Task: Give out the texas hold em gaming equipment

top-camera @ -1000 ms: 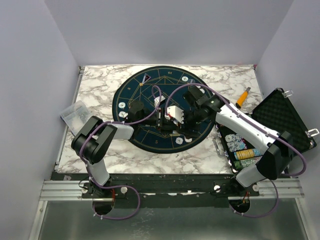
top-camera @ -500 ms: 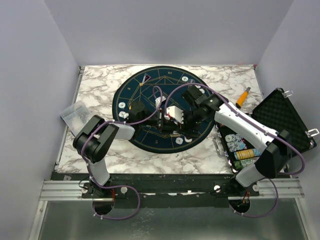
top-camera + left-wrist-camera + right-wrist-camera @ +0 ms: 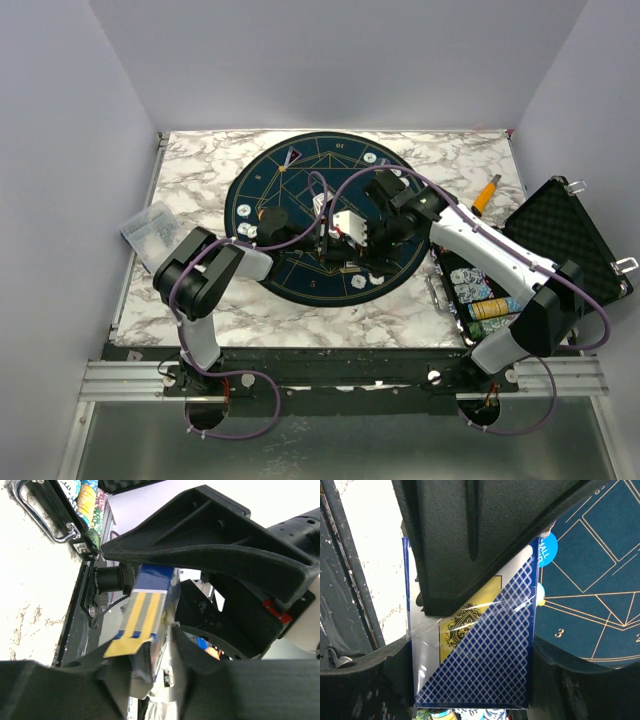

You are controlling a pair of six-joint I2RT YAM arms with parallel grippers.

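A sealed box of playing cards (image 3: 346, 227), blue diamond pattern with a yellow and white face, hangs above the round dark blue mat (image 3: 300, 262). Both grippers are shut on it. My right gripper (image 3: 472, 677) clamps its two long sides, and the box (image 3: 480, 655) fills the space between the fingers. My left gripper (image 3: 157, 647) pinches the box (image 3: 145, 615) across its broad faces, seen edge-on. Whitish poker chips (image 3: 246, 231) and a blue button disc (image 3: 546, 551) lie on the mat. Two cards (image 3: 292, 157) lie at its far edge.
An open black case (image 3: 560, 235) with chip rolls (image 3: 482, 297) stands at the right. An orange-handled tool (image 3: 487, 193) lies beyond it. A clear plastic bag (image 3: 150, 224) sits at the table's left edge. White walls close in three sides.
The left arm's elbow has shifted slightly right and forward. Both grippers and the card box have stayed nearly in place.
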